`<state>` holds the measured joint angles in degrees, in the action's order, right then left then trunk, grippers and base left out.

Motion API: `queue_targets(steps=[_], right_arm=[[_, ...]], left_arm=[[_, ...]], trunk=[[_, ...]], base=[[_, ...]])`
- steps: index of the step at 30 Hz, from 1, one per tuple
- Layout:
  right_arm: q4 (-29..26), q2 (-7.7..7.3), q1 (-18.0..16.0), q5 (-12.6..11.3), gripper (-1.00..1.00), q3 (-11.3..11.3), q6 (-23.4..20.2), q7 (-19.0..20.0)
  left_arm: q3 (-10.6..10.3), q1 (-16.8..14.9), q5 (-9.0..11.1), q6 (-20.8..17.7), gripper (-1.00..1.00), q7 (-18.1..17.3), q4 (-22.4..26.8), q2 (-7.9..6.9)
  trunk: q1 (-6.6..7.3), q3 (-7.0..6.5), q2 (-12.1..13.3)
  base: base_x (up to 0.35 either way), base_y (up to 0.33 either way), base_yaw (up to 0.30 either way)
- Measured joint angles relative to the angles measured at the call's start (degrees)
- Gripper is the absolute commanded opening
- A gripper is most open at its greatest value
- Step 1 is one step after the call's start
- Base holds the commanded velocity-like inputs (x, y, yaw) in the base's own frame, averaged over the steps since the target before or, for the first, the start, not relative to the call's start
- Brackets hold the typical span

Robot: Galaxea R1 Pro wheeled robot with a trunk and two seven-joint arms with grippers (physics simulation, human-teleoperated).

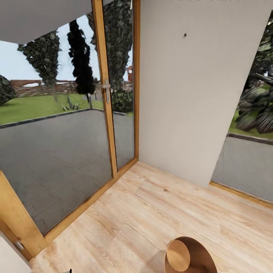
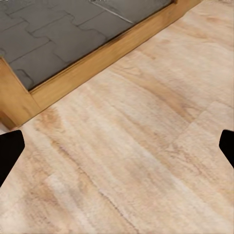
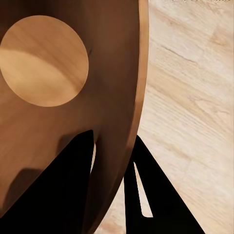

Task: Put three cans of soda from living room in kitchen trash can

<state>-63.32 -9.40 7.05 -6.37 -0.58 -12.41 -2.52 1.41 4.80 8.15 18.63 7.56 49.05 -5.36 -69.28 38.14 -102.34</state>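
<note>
The tash can [image 1: 194, 240] stands at the bottom edge of the head view, brown-rimmed, with an orange-brown inside and a bare round bottom. In the right wrist view its inner wall [image 3: 112, 73] is very close. My right gripper [image 3: 113, 195] is shut on its rim, one black finger [image 3: 63, 190] inside and the other outside. My left gripper [image 2: 117, 151] is open over the plank floor, a fingertip [image 2: 9, 148] at each side with nothing between them. The cans of soda are out of view.
Wood-framed glass doors [image 1: 108, 113] fill the left, with grey paving and a lawn beyond. A pale wall [image 1: 189, 94] stands ahead, and another glazed opening [image 1: 250, 159] is at the right. The light plank floor [image 1: 151, 212] runs between them, with the door's wooden sill [image 2: 92, 63] close by.
</note>
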Motion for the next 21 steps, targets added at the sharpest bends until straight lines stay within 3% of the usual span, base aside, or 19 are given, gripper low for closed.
queue_targets(steps=[15,21], right_arm=[[0.4,0.05,0.0,0.1,-1.0,0.1,0.1,0.0],[0.7,0.08,0.0,0.2,-1.0,0.1,0.1,0.0]], left_arm=[[0.0,0.0,-0.1,0.0,1.0,0.1,-1.9,0.08],[0.0,0.0,-0.1,0.0,1.0,0.1,-2.0,0.09]], trunk=[[3.29,-3.34,6.0],[3.3,-3.88,6.0]], base=[[0.0,0.0,0.0],[0.0,0.0,0.0]])
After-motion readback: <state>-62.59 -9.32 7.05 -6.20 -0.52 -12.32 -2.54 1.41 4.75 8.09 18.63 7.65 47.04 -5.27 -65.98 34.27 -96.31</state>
